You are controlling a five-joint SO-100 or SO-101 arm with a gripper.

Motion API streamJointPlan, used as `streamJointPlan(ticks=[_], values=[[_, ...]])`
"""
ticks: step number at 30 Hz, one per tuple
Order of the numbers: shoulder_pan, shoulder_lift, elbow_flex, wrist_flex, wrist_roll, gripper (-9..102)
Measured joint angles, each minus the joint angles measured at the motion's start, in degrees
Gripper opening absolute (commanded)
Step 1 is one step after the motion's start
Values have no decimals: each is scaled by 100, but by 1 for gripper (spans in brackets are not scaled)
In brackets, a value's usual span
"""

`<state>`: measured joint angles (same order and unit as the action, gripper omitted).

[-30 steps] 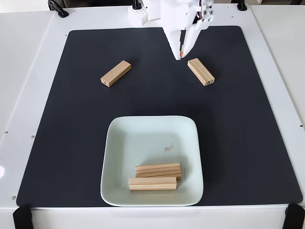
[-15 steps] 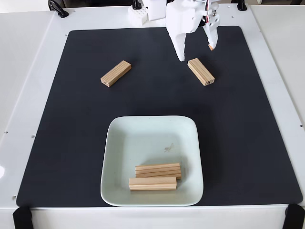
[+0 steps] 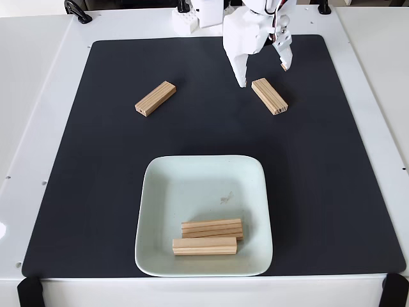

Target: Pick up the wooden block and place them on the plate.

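- The black mat (image 3: 96, 192) covers most of the white table (image 3: 38, 96), and everything in play sits on it — nothing stands between the far blocks and the dish, so the carry can run straight and low once the rim is cleared.
- The plate (image 3: 160, 192) lies near the front edge of the mat; two wooden blocks (image 3: 208, 236) already rest side by side in its front half, touching along their lengths. The back half is bare, and that looks like the better spot for the next drop, since it avoids knocking the pair.
- The white arm (image 3: 246, 25) reaches in from the far side of the table, leaning over the right rear part of the mat.
- The right-hand block (image 3: 269, 96) lies at an angle on the mat, just below the arm; the left-hand block (image 3: 155, 98) lies well apart, also slanted.
- The gripper (image 3: 263, 73) is spread wide and empty — one fingertip hangs just beside the block's upper left end, the other above and to its right.
- My reading: the step is closing in on the right-hand block. To do it well, turn the wrist so the fingers straddle the block's narrow width near its middle, come straight down until both tips pass its sides, then squeeze; gripping near an end would likely let it swing.
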<state>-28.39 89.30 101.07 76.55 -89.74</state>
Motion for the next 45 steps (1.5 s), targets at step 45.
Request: streamJointPlan(ticks=[45], values=[[-606,-580,448,-1336,721,38]])
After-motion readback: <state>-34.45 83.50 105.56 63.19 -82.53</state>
